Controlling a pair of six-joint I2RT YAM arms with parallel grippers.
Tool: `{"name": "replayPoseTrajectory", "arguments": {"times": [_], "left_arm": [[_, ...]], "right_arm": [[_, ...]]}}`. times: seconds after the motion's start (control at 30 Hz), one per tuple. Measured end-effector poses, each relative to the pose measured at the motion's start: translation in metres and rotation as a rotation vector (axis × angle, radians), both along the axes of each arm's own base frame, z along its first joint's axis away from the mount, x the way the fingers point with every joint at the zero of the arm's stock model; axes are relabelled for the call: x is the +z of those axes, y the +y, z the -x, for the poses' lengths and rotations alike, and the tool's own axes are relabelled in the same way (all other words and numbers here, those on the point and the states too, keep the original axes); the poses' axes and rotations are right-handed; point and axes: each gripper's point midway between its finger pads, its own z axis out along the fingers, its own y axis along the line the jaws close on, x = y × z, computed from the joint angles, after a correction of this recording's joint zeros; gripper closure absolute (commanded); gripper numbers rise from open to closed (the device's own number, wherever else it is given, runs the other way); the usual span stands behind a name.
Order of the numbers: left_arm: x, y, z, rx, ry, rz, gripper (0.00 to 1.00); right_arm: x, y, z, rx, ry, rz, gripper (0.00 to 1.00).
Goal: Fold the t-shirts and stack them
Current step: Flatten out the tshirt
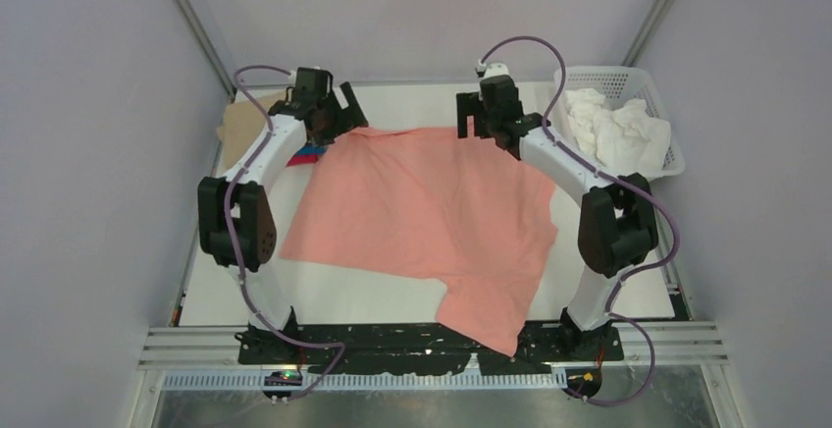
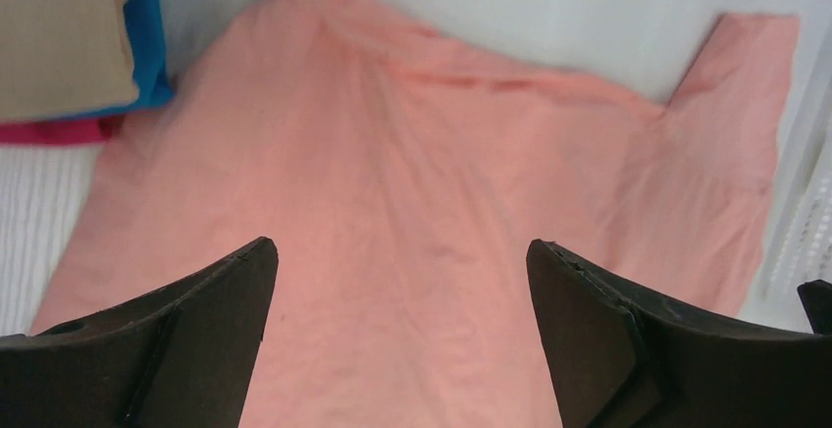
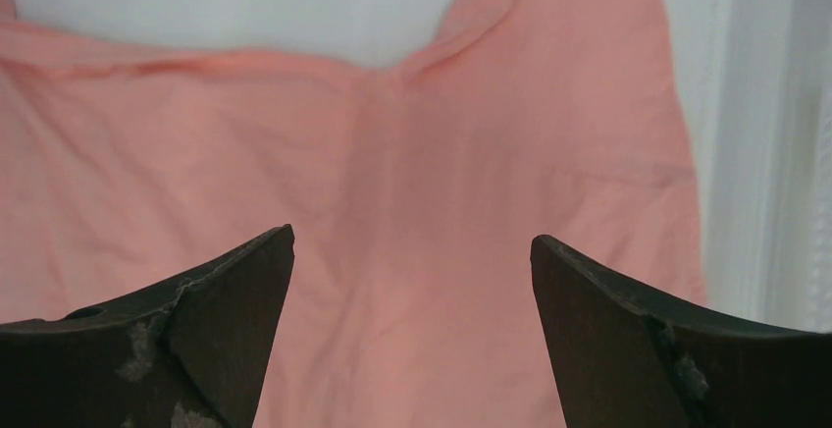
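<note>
A large salmon-pink t-shirt (image 1: 432,212) lies spread open on the white table, and one corner (image 1: 491,320) hangs over the near edge. My left gripper (image 1: 343,114) is open and empty above its far left corner. My right gripper (image 1: 471,114) is open and empty above its far edge. The shirt fills the left wrist view (image 2: 412,183) under the left gripper (image 2: 402,246). It also fills the right wrist view (image 3: 412,153) under the right gripper (image 3: 412,241). A stack of folded shirts lies at the far left: tan (image 2: 59,35), blue (image 2: 147,55), magenta (image 2: 59,132).
A white lattice basket (image 1: 628,80) holding white cloths (image 1: 613,129) stands at the far right corner. The folded stack (image 1: 235,124) sits partly under the left arm. Grey walls and metal posts enclose the table.
</note>
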Motion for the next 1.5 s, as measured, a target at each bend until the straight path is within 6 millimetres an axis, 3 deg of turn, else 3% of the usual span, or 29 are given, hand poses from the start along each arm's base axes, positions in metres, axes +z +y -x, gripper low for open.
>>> {"name": "replayPoseTrajectory", "arguments": {"times": [0.07,0.17,0.27,0.37,0.47,0.63,0.77,1.0,1.2,1.27,1.33,1.4,1.5], "left_arm": [[-0.013,0.001,0.027,-0.016,0.029,-0.001,0.00],[-0.050,0.010,0.077,-0.018,0.119,-0.012,0.00],[-0.088,0.016,0.113,-0.020,0.218,-0.024,0.00],[-0.116,0.017,0.137,-0.027,0.292,-0.015,0.01],[-0.130,0.015,0.152,-0.034,0.323,-0.004,0.00],[-0.128,0.004,0.162,-0.060,0.276,0.025,0.00],[-0.127,-0.014,0.182,-0.106,0.254,0.048,0.00],[-0.126,-0.054,0.248,-0.225,0.250,0.100,0.00],[-0.123,-0.054,0.299,-0.271,0.330,0.065,0.00],[-0.118,-0.047,0.298,-0.251,0.330,0.028,0.00],[-0.101,-0.043,0.283,-0.226,0.300,-0.009,0.00],[-0.073,-0.047,0.253,-0.206,0.222,-0.019,0.00],[-0.026,-0.055,0.188,-0.154,0.077,-0.007,0.00]], "right_arm": [[-0.019,0.014,0.028,0.027,0.061,-0.030,0.05],[-0.067,0.031,0.075,0.069,0.203,-0.081,0.05],[-0.112,0.033,0.112,0.077,0.345,-0.104,0.05],[-0.137,0.027,0.134,0.050,0.432,-0.117,0.05],[-0.148,0.021,0.143,0.018,0.463,-0.124,0.05],[-0.153,0.009,0.146,-0.027,0.460,-0.141,0.05],[-0.153,-0.008,0.151,-0.079,0.461,-0.158,0.05],[-0.153,-0.045,0.172,-0.165,0.505,-0.179,0.05],[-0.153,-0.066,0.201,-0.203,0.554,-0.132,0.05],[-0.148,-0.067,0.202,-0.189,0.545,-0.124,0.05],[-0.138,-0.064,0.199,-0.168,0.515,-0.112,0.05],[-0.125,-0.057,0.193,-0.137,0.468,-0.096,0.05],[-0.103,-0.040,0.180,-0.082,0.379,-0.096,0.05]]}}
